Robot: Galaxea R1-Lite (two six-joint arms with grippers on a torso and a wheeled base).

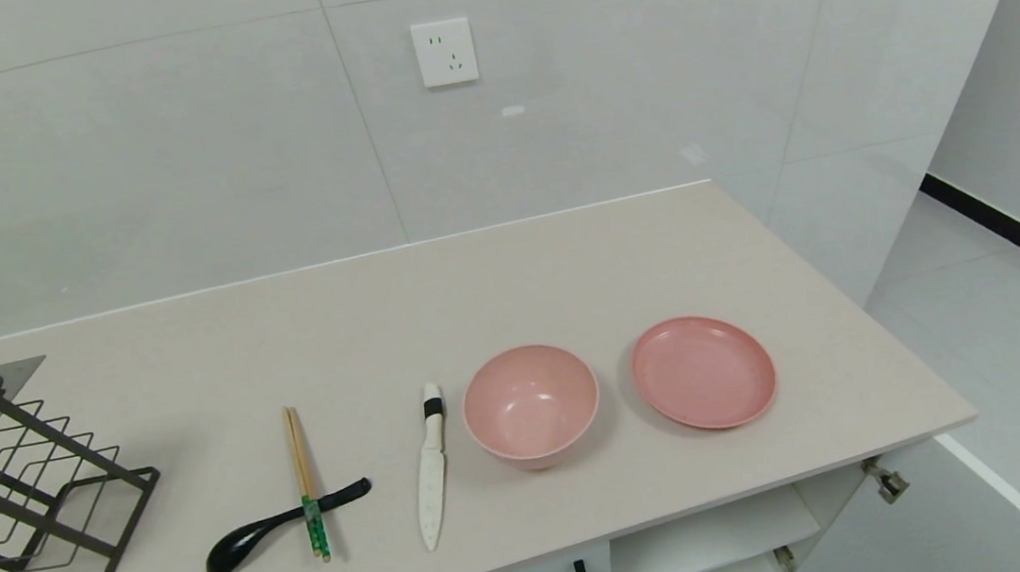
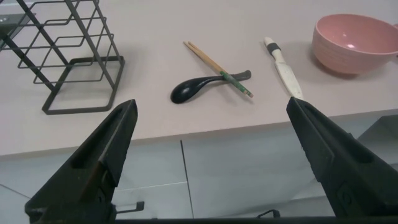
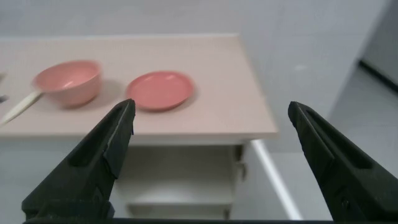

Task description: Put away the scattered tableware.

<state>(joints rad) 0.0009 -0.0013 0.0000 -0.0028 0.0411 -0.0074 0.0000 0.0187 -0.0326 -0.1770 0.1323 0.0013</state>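
A row of tableware lies along the front of the beige counter (image 1: pixel 474 299): a black spoon (image 1: pixel 257 535) with wooden chopsticks (image 1: pixel 305 478) lying across its handle, a white knife (image 1: pixel 432 469), a pink bowl (image 1: pixel 530 405) and a pink plate (image 1: pixel 703 370). My left gripper (image 2: pixel 211 134) hangs open above and in front of the counter edge, facing the spoon (image 2: pixel 193 87), the chopsticks (image 2: pixel 217 65) and the knife (image 2: pixel 283 65). My right gripper (image 3: pixel 211 134) is open too, off the counter's front, facing the bowl (image 3: pixel 67 81) and plate (image 3: pixel 160 89).
A black wire dish rack (image 1: pixel 10 490) stands at the counter's left end, also seen as the rack (image 2: pixel 65 50) from the left wrist. A tiled wall with a socket (image 1: pixel 445 51) backs the counter. White cabinet fronts (image 1: pixel 690 551) sit below; the counter ends at the right over open floor.
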